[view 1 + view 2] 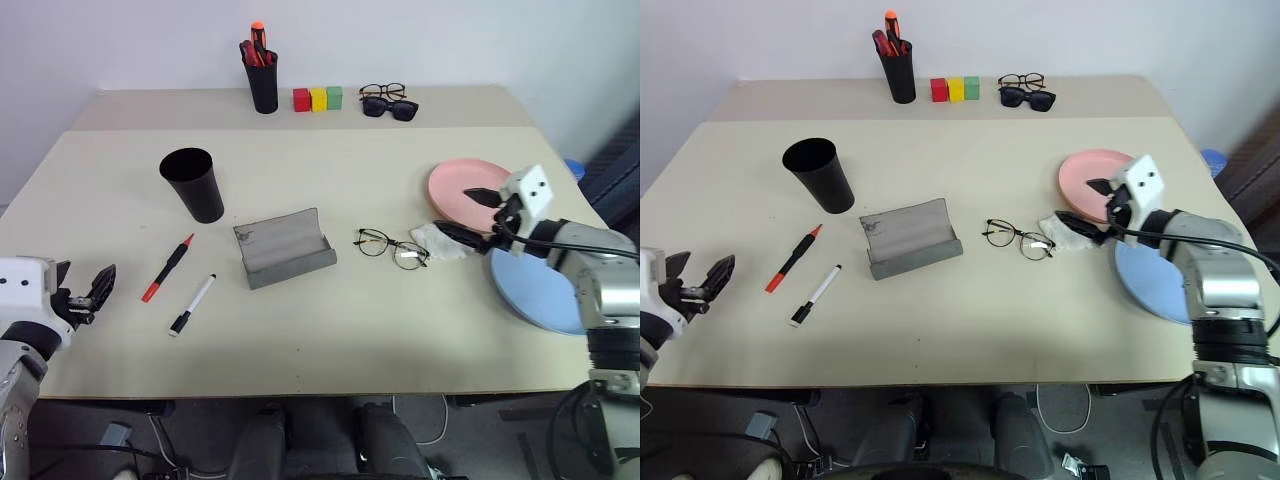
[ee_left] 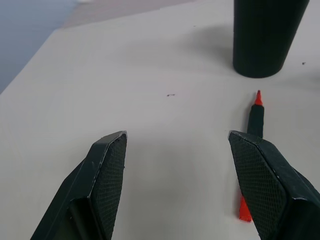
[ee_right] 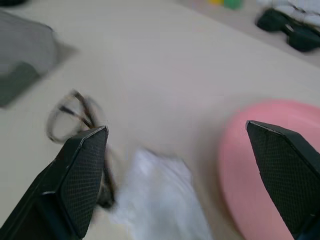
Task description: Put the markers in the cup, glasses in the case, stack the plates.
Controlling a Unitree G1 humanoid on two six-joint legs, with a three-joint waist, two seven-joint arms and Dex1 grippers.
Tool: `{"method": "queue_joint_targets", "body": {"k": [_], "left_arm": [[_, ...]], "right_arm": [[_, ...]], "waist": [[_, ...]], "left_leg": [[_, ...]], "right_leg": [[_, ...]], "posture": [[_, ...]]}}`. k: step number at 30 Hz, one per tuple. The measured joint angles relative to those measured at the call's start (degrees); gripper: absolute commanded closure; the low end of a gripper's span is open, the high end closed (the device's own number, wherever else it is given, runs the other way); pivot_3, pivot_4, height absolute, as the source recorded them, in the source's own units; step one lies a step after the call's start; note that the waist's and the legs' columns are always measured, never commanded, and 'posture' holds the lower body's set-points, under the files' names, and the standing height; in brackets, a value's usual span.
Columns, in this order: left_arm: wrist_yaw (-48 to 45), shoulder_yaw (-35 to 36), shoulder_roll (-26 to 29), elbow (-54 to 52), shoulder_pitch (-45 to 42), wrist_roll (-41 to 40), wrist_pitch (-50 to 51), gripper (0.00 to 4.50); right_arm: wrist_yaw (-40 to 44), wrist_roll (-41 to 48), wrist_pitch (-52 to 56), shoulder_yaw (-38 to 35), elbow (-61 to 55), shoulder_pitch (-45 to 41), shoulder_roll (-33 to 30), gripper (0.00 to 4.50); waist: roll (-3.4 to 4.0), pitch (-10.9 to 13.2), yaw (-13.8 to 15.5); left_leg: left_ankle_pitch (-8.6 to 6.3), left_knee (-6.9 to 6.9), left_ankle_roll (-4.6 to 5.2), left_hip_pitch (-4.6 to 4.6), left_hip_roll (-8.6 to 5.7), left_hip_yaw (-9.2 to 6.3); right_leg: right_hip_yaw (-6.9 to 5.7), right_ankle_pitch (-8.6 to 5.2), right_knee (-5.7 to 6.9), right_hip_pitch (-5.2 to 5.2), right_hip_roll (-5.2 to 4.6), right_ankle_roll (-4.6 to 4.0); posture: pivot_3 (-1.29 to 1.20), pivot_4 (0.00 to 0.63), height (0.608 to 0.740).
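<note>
Here the counter (image 1: 330,340) carries every task object, none of them held. The left gripper (image 1: 88,293) hovers at the counter's near left edge, jaws spread and empty, just left of the red marker (image 1: 167,268); the white marker (image 1: 193,303) lies beside it, nearer the centre. The black cup (image 1: 193,184) stands upright beyond both markers. The grey case (image 1: 284,248) lies open at mid-counter, and the wire-framed glasses (image 1: 391,246) rest just to its right, touching a crumpled white cloth (image 1: 440,241). The right gripper (image 1: 470,215), jaws spread wide and empty, hangs over the cloth and the near edge of the pink plate (image 1: 462,184). The blue plate (image 1: 530,290) lies nearer, beside the pink one, partly under the right arm.
</note>
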Motion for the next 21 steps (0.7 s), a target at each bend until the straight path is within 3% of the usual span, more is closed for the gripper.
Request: {"method": "queue_joint_targets", "body": {"k": [1, 3, 8, 13, 21], "left_arm": [[1.11, -0.81, 0.17, -0.34, -1.5, -0.13, 2.25, 0.67], [3.37, -2.1, 0.35, -0.3, -4.82, -0.21, 6.93, 0.02], [7.41, -7.8, 3.55, 1.88, -13.82, 1.37, 16.9, 0.02], [9.63, -12.94, 4.29, 10.88, -29.19, 0.64, 32.89, 0.02], [7.92, -22.41, 4.1, 22.61, -39.23, 1.84, 40.2, 0.02]], "right_arm": [[-0.81, 0.09, 1.25, 1.45, -2.3, -0.02, 1.86, 0.0], [-2.16, 0.26, 3.51, 4.49, -5.84, -0.25, 5.2, 0.0], [-5.5, 1.34, 8.03, 10.13, -14.15, -0.48, 11.99, 0.0], [-9.69, 1.26, 9.85, 16.34, -20.51, -1.33, 19.61, 0.0], [-12.71, -0.45, 10.05, 20.29, -22.03, 0.12, 22.0, 0.0]], "waist": [[0.01, 0.0, 0.0], [0.0, 0.0, 0.01], [-0.01, 0.0, 0.19], [-0.04, 0.0, -0.06], [-0.06, 0.0, -0.11]], "left_leg": [[0.0, 0.0, 0.0, 0.01, 0.0, -0.02], [0.0, 0.02, 0.0, 0.0, -0.01, -0.05], [0.0, 0.01, -0.01, -0.05, -0.04, -0.13], [0.04, 0.04, -0.07, -0.06, -0.12, -0.22], [0.11, 0.02, -0.19, -0.16, -0.13, -0.22]], "right_leg": [[0.0, 0.0, 0.01, 0.01, 0.0, 0.0], [-0.02, 0.01, 0.05, -0.01, 0.1, 0.01], [-0.05, 0.01, 0.06, -0.05, 0.16, 0.02], [-0.1, 0.02, 0.19, -0.11, 0.3, 0.02], [-0.08, 0.02, 0.33, -0.3, 0.3, 0.01]], "posture": [[0.0, 0.15, 0.74], [0.0, 0.15, 0.74], [0.0, 0.15, 0.74], [0.0, 0.15, 0.74], [0.0, 0.15, 0.74]]}}
